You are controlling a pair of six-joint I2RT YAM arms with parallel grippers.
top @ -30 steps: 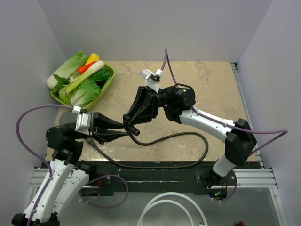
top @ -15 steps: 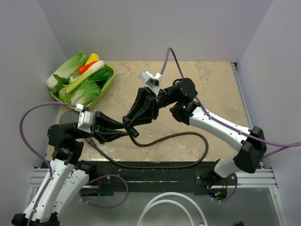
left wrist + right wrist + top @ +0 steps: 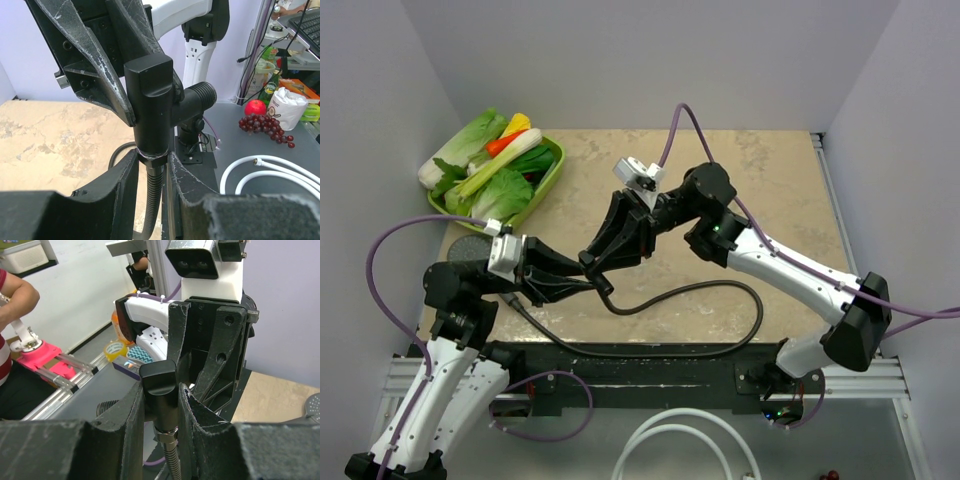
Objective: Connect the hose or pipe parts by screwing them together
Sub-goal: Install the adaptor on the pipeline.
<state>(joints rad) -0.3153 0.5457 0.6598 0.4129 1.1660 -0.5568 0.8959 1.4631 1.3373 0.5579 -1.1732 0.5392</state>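
The small black T-shaped fitting point(image 3: 601, 274) point(image 3: 150, 100) point(image 3: 159, 382) hangs above the table's front left. My right gripper point(image 3: 594, 263) point(image 3: 161, 390) comes down from the upper right and is shut on its body. Just below, the dark-brown hose point(image 3: 720, 290) enters the fitting. Its end nut point(image 3: 152, 158) point(image 3: 168, 432) is pinched in my left gripper point(image 3: 580, 283) point(image 3: 152, 161), which reaches in from the left. From there the hose loops right across the table and back under the left arm. The grey shower-head disc point(image 3: 468, 250) point(image 3: 314, 408) lies flat behind the left wrist, partly hidden.
A green tray point(image 3: 552, 165) of vegetables stands at the back left corner. A thick white looped tube point(image 3: 675, 440) point(image 3: 270, 167) lies below the table's front rail. Purple cables point(image 3: 380, 270) arc off both arms. White walls close in the back and sides.
The right arm's elbow and forearm have swung out to the right and its wrist has turned a little, while both grippers kept their hold at the same spot.
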